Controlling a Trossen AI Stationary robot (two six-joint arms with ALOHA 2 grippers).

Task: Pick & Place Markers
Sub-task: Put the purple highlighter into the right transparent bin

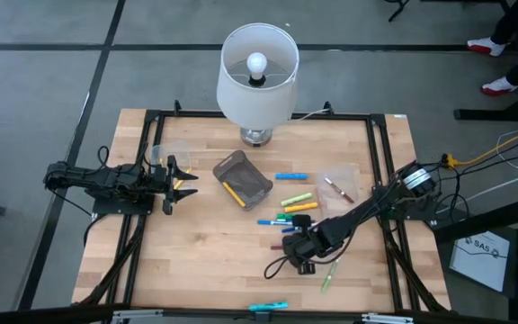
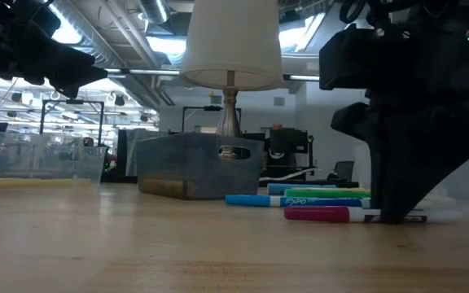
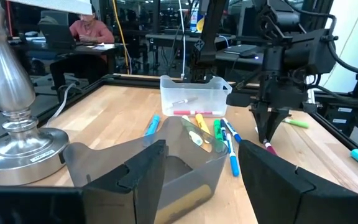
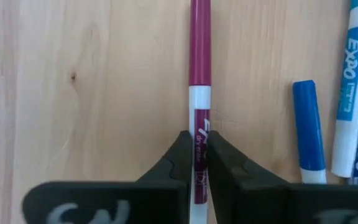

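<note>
- Nearest your right wrist camera, the right gripper [image 4: 194, 152] has its jaws pinched on the white barrel of a magenta-capped marker [image 4: 198, 43] that lies flat on the bench [image 1: 196, 252], at about five o'clock from the bench's middle.
- Just beside it at its twelve o'clock lies a loose cluster of markers [image 1: 288, 209], blue, green and yellow; one more green marker [image 1: 330, 274] rests near five o'clock and a cyan one [image 1: 268, 307] at the six o'clock edge.
- The grey bin [image 1: 242, 178] sits near the bench centre with a yellow marker inside; a clear tub [image 1: 338, 184] stands at three o'clock holding a dark pen.
- Your left gripper [image 1: 180, 177] waits at nine o'clock, jaws apart and empty, pointing toward the grey bin.
- The lamp [image 1: 257, 76] stands at twelve o'clock.
- The step in hand looks like the pick: grip made, marker not yet lifted.
- Next, you would likely lift straight up clear of the neighbouring markers, then carry toward a bin; which bin is meant cannot be told.
</note>
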